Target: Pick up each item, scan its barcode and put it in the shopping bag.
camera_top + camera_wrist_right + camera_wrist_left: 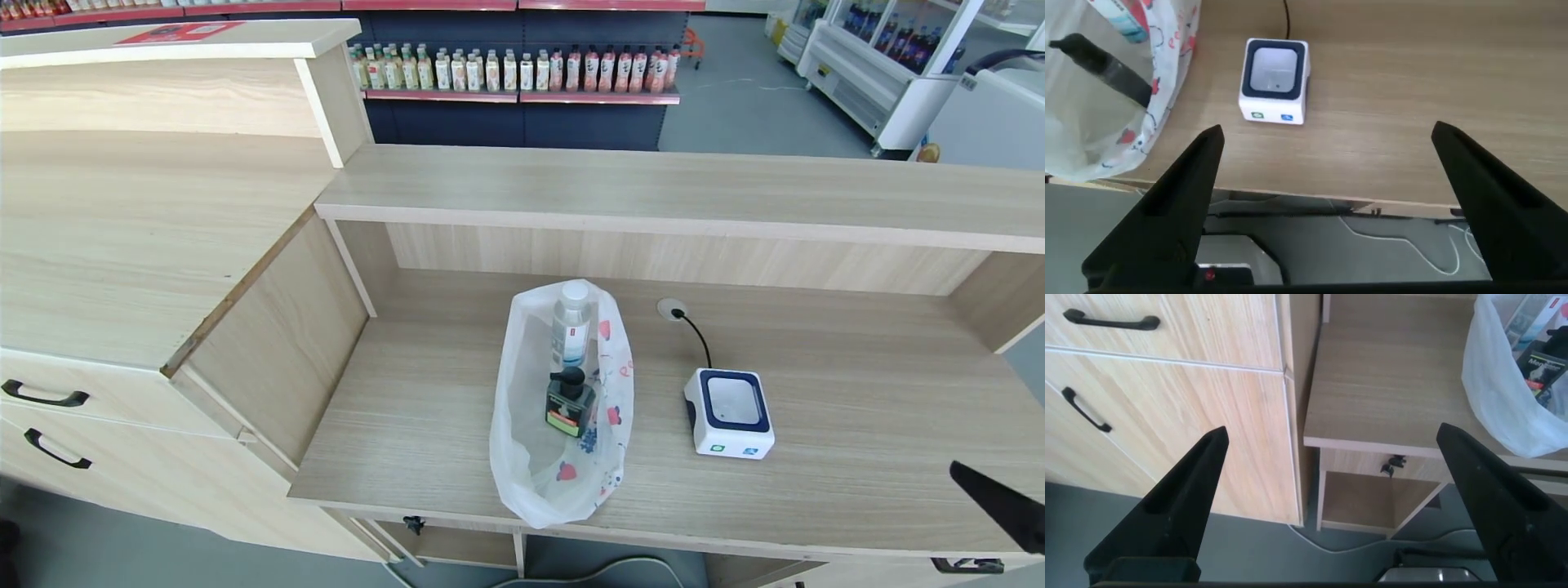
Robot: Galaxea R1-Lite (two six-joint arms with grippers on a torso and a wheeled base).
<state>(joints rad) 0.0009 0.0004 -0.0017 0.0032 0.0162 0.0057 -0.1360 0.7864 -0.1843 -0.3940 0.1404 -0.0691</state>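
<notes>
Shopping bag [519, 457]: clear bottle [571, 327], dark pump bottle [570, 406] inside | scanner [729, 411] beside | left tool [1331, 431] apart | right tool [1327, 129] apart

matte black fingers [1167, 514], wedge-shaped, tapering to points

1. In the head view the light is bright and even, coming from above. Nothing on the counter [857, 457] throws a hard-edged shadow.
2. A soft band of shade lies under the upper ledge [653, 192], along the back panel.
3. The window of the scanner [729, 411] gives back a pale sheen.
4. The thin shopping bag [522, 441] lets light through, so its contents show through the film.
5. The wide lens bends straight lines. The ledge's front edge and the far shelves bow toward the picture's edges.
6. In the wrist views the fingers [1167, 514] of the left gripper [1331, 431] and those [1167, 212] of the right gripper [1327, 129] read as near-black shapes against lit wood, while the floor [1257, 555] below the counter is dim.
</notes>
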